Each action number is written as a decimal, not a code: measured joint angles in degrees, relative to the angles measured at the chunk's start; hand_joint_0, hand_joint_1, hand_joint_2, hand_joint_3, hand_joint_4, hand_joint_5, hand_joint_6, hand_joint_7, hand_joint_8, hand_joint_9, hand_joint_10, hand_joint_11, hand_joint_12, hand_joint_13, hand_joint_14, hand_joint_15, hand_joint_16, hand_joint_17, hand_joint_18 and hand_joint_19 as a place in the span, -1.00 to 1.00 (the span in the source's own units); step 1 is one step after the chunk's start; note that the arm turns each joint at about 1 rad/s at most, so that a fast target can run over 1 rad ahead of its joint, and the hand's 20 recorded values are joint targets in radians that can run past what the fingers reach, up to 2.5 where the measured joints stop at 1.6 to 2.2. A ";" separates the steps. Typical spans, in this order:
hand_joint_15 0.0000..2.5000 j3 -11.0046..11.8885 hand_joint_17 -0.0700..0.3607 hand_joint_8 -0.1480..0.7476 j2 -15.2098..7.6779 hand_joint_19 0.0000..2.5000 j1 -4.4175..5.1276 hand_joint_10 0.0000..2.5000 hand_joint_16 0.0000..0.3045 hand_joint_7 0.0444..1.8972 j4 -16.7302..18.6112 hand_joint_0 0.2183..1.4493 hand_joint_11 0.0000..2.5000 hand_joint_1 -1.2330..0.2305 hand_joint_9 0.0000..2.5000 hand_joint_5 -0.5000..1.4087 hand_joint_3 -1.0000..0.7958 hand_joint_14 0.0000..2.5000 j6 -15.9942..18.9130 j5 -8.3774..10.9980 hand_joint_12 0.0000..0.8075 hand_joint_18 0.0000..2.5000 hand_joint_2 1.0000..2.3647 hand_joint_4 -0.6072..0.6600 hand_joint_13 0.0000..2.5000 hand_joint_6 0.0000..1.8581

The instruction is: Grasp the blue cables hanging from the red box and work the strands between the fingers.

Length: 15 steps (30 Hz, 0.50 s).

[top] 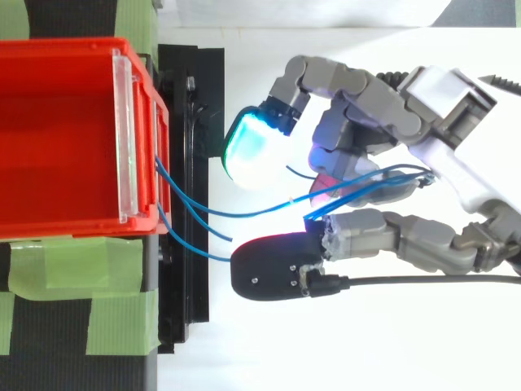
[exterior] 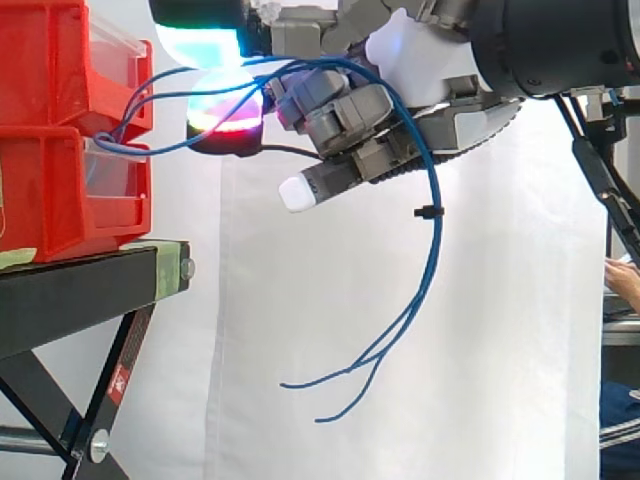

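Several thin blue cables [exterior: 438, 240] run out from between the two stacked red boxes [exterior: 55, 190] and cross to my hand [exterior: 400, 110]. In the top view the strands [top: 213, 210] leave the red box's [top: 73, 226] front wall and pass between my curled fingers toward the palm [top: 431, 98]. They drape over the fingers, and their loose ends hang down below the hand in the side view. A small black tie [exterior: 428, 211] sits on the hanging part. One fingertip pad [top: 252, 147] glows cyan close to the box. The hand is partly open around the cables.
The red boxes stand on a black stand [exterior: 80, 290] with green tape [top: 81, 269] on its top. A white curtain hangs behind. A person's arm [exterior: 622, 278] shows at the right edge in the side view. Open air lies below the hand.
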<state>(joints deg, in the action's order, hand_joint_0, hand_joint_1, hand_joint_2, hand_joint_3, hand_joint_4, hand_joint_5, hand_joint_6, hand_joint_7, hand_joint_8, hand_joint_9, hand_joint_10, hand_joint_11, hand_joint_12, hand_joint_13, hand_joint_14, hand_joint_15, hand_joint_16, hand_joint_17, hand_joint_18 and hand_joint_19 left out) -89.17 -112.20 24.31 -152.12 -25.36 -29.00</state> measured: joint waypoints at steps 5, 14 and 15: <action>0.32 0.01 0.01 0.44 0.02 -0.54 0.31 1.00 -0.57 0.37 -0.62 0.01 1.00 -0.41 -0.78 -0.52 -0.75 1.00 -0.56 0.00 0.42 -0.15 -0.99 0.43 -0.37 -0.55; 0.29 0.04 -0.01 0.44 0.03 -0.50 0.99 1.00 -0.58 0.34 -0.47 0.09 1.00 -0.36 -0.77 -0.50 -0.55 1.00 -0.94 0.00 0.40 -0.13 -0.98 0.43 -0.36 -0.50; 0.30 0.04 -0.01 0.45 0.04 -0.49 1.08 1.00 -0.58 0.34 -0.47 0.10 1.00 -0.35 -0.76 -0.50 -0.53 1.00 -1.01 0.00 0.42 -0.13 -0.98 0.44 -0.34 -0.48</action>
<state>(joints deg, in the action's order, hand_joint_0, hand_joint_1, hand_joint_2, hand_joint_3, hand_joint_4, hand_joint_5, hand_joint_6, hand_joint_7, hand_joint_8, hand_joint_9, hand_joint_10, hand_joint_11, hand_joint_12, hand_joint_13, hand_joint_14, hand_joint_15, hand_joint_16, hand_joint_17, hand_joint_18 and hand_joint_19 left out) -89.13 -112.17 25.39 -152.59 -26.37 -29.00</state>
